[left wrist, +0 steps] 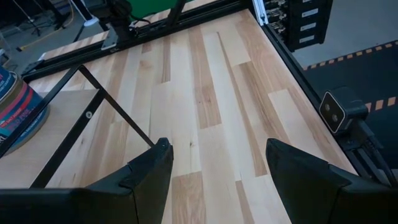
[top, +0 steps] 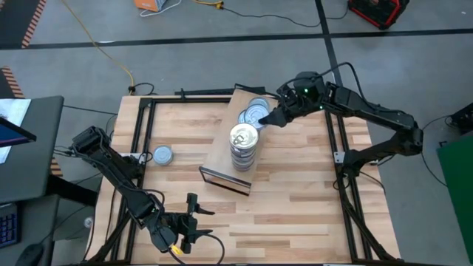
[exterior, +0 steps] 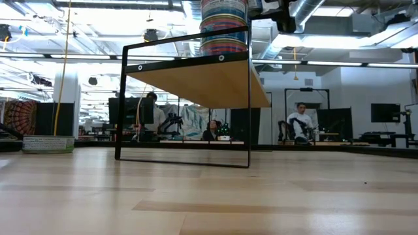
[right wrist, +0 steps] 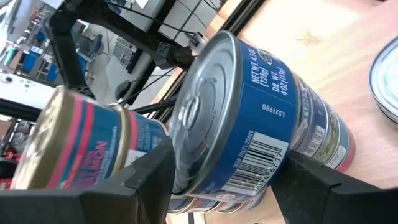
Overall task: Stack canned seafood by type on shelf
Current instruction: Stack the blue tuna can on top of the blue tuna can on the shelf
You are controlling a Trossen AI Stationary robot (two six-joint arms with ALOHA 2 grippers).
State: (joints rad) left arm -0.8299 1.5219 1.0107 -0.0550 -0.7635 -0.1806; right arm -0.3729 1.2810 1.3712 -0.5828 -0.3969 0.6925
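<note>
While you scan from the left, you have the left gripper (top: 194, 219) parked well above the near edge of the slatted wooden tabletop (top: 295, 192), jaws spread wide with only bare planks between them in its wrist view, touching nothing. Just inboard of the left frame rail sits a lone tin (top: 162, 155), flat, round, grey-silver top, well apart from everything else. Centre: the shelf (top: 219, 159), a light-wood plank board with a dark front edge on a thin black frame; from the low view it stands raised with open air beneath. On it, a tall stack of gold-lidded tins (top: 243, 146), pull-tab lid on top, striped labels down the side. Behind that stack, toward the far end of the board, lie the silver-topped tins (top: 256, 112), smooth ribbed lids, blue labels with a barcode. The right gripper (top: 275, 118) is at those tins; its wrist view shows the jaws straddling the top blue-label tin (right wrist: 249, 118), fingers just beside its sides; you can't tell if they're actually clamped. Plenty of clear tabletop right of and in front of the shelf.
</note>
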